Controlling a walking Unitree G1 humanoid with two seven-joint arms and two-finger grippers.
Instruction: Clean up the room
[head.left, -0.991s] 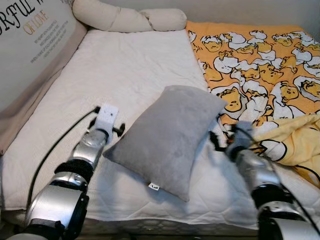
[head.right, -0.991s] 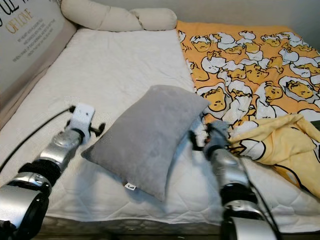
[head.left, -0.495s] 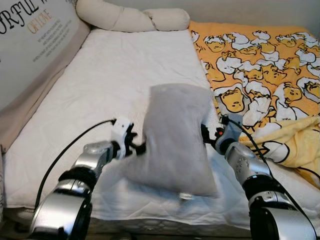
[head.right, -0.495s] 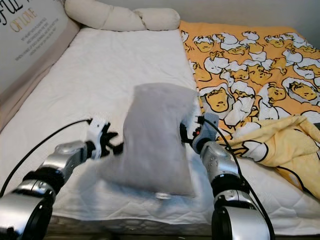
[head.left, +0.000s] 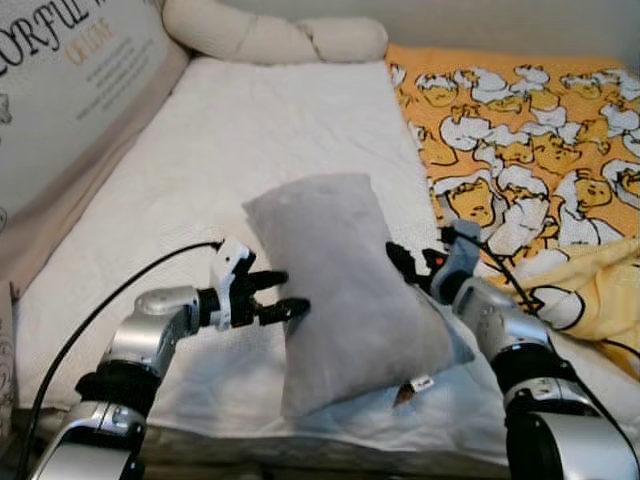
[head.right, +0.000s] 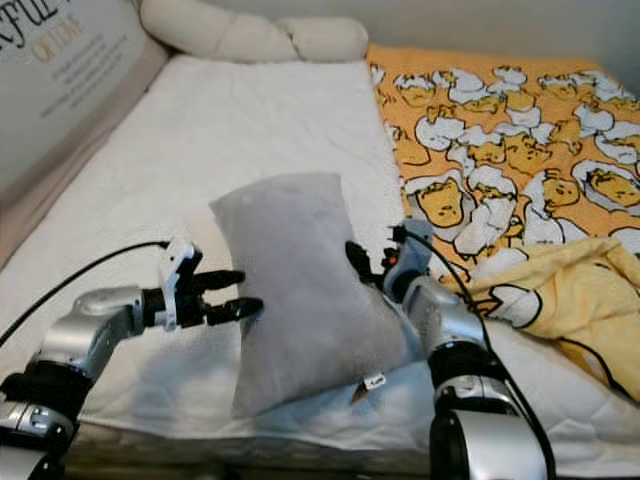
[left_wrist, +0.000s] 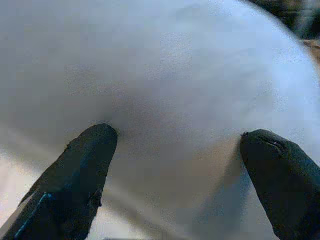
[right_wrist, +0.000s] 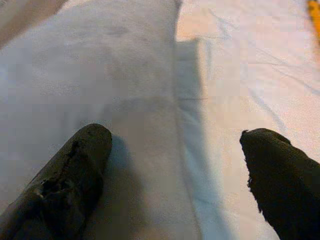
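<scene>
A grey pillow (head.left: 340, 285) lies flat at a slant on the white mattress (head.left: 250, 130), its near end and small tag near the bed's front edge. My left gripper (head.left: 283, 293) is open, and its fingertips touch the pillow's left side. In the left wrist view the pillow (left_wrist: 165, 75) bulges between the spread fingers (left_wrist: 85, 170). My right gripper (head.left: 400, 262) is open against the pillow's right side. In the right wrist view one finger (right_wrist: 65, 175) lies on the pillow (right_wrist: 100, 75) and the other hangs over the mattress (right_wrist: 240, 75).
An orange duck-print blanket (head.left: 520, 120) covers the bed's right half, with a yellow cloth (head.left: 600, 290) bunched at its near corner. A cream bolster (head.left: 280, 35) lies along the far end. A lettered side panel (head.left: 70, 90) lines the left edge.
The pillow was lying flat and diagonal, then was raised between both grippers. Now it lies flat on the mattress with its far end turned to the left. Both grippers have closed in on its sides.
</scene>
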